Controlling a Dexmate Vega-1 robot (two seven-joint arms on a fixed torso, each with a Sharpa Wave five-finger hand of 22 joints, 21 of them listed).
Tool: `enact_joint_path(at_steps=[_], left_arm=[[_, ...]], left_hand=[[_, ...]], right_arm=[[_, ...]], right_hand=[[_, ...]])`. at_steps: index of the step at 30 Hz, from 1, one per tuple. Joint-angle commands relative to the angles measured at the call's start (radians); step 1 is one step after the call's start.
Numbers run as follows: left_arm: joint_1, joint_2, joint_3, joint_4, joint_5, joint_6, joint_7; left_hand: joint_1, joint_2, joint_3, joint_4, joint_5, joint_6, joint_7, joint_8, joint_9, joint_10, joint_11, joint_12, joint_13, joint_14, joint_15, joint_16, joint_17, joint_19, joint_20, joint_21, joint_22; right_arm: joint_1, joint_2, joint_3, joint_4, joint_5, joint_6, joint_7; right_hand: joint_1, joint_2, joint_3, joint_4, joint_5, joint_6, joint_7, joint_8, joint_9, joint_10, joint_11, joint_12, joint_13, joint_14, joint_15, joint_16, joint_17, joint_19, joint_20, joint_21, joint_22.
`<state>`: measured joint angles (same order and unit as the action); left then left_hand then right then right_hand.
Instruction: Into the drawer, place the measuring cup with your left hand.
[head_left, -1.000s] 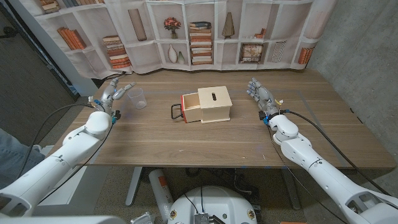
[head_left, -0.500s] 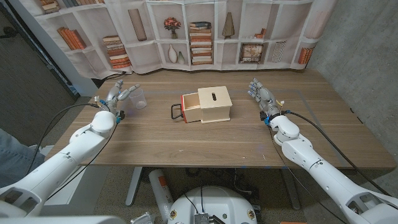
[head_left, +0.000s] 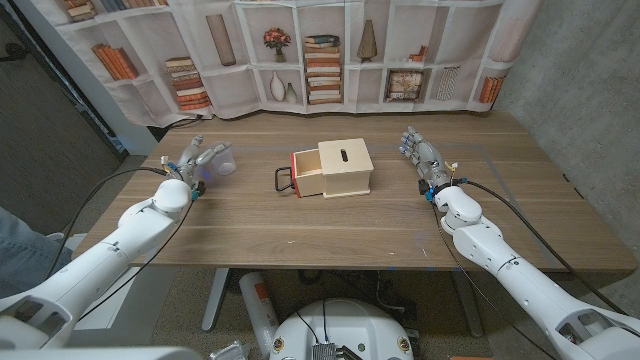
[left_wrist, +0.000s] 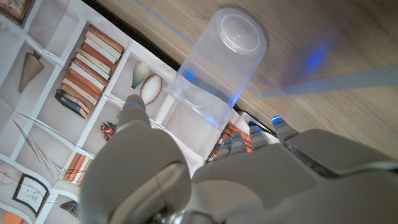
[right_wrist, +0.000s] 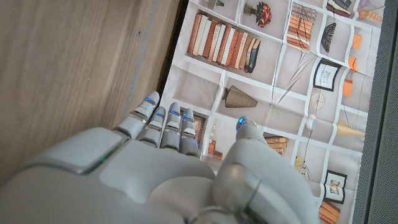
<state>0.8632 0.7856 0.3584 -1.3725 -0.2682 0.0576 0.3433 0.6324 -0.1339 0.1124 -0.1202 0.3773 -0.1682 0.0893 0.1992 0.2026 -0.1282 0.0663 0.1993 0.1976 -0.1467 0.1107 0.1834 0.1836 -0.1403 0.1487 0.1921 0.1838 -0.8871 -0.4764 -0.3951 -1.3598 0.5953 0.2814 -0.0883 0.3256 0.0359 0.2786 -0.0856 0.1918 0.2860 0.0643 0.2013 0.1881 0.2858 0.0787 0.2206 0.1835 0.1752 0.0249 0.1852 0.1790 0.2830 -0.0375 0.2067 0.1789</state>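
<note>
The clear plastic measuring cup (head_left: 224, 159) stands upright on the left part of the wooden table (head_left: 330, 225). My left hand (head_left: 197, 158) is right beside it with thumb and fingers spread. In the left wrist view the cup (left_wrist: 219, 74) stands between the thumb and fingers of that hand (left_wrist: 205, 180), and I see no firm grip on it. A small wooden box (head_left: 346, 166) sits mid-table, its red-fronted drawer (head_left: 307, 171) pulled out toward the left, with a black handle (head_left: 284, 180). My right hand (head_left: 419, 154) waits right of the box, fingers apart and holding nothing.
A bookshelf-print backdrop (head_left: 320, 50) hangs behind the table's far edge. Bare tabletop lies between the cup and the drawer handle. In the right wrist view my right hand (right_wrist: 149, 174) points past the table toward the backdrop.
My left hand has moved right, toward the cup, and its fingers are now beside the cup. The cup, box and right hand have stayed in place.
</note>
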Motion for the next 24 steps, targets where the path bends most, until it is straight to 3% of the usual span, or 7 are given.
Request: enact_joint_path(at_steps=[1, 8, 17, 24], left_arm=[[-0.016, 0.006, 0.023, -0.002, -0.001, 0.046, -0.012], [-0.038, 0.000, 0.039, 0.008, 0.001, 0.061, -0.028], [-0.072, -0.013, 0.062, 0.027, 0.004, 0.086, -0.045], [-0.081, -0.019, 0.069, 0.030, 0.012, 0.086, -0.035]], left_hand=[[0.003, 0.000, -0.008, -0.002, 0.004, -0.011, -0.001, -0.006, 0.002, -0.013, -0.001, -0.002, 0.005, -0.015, 0.003, -0.004, 0.005, -0.015, -0.001, -0.002, 0.005], [0.002, 0.000, -0.012, -0.001, 0.004, -0.005, -0.001, -0.003, 0.002, -0.011, -0.005, 0.001, 0.005, -0.018, 0.000, -0.003, 0.005, -0.018, -0.001, -0.001, 0.005], [0.002, 0.001, -0.017, 0.001, 0.006, 0.005, 0.005, 0.003, 0.002, -0.009, 0.001, 0.005, 0.006, -0.021, 0.000, -0.001, 0.005, -0.017, 0.020, 0.003, 0.004], [0.021, 0.013, -0.020, -0.001, 0.012, 0.055, 0.005, 0.023, 0.002, 0.042, -0.010, 0.027, 0.005, 0.024, -0.011, 0.017, 0.004, 0.034, 0.023, 0.024, 0.004]], right_arm=[[0.009, 0.011, -0.004, 0.020, 0.004, 0.006, 0.010], [0.013, 0.019, -0.007, 0.041, 0.002, 0.026, 0.021], [0.006, 0.019, -0.002, 0.039, 0.002, 0.038, 0.016], [0.003, 0.021, 0.002, 0.041, 0.007, 0.043, 0.016]], right_hand=[[0.003, 0.005, 0.001, -0.005, 0.002, 0.005, -0.002, -0.002, 0.003, 0.008, -0.001, -0.003, 0.003, 0.012, 0.000, 0.003, 0.005, 0.003, 0.001, -0.003, 0.005], [0.003, 0.005, 0.001, -0.005, 0.002, 0.005, -0.002, -0.002, 0.003, 0.011, -0.003, -0.003, 0.003, 0.014, -0.003, 0.004, 0.005, 0.003, 0.002, -0.003, 0.005], [0.003, 0.005, 0.000, -0.006, 0.002, 0.009, -0.004, -0.001, 0.003, 0.016, -0.005, -0.001, 0.003, 0.021, -0.007, 0.006, 0.005, 0.003, 0.003, -0.004, 0.005], [0.003, 0.005, 0.000, -0.007, 0.002, 0.011, -0.005, 0.000, 0.003, 0.017, -0.004, 0.000, 0.003, 0.021, -0.007, 0.005, 0.005, 0.003, 0.004, -0.004, 0.005]])
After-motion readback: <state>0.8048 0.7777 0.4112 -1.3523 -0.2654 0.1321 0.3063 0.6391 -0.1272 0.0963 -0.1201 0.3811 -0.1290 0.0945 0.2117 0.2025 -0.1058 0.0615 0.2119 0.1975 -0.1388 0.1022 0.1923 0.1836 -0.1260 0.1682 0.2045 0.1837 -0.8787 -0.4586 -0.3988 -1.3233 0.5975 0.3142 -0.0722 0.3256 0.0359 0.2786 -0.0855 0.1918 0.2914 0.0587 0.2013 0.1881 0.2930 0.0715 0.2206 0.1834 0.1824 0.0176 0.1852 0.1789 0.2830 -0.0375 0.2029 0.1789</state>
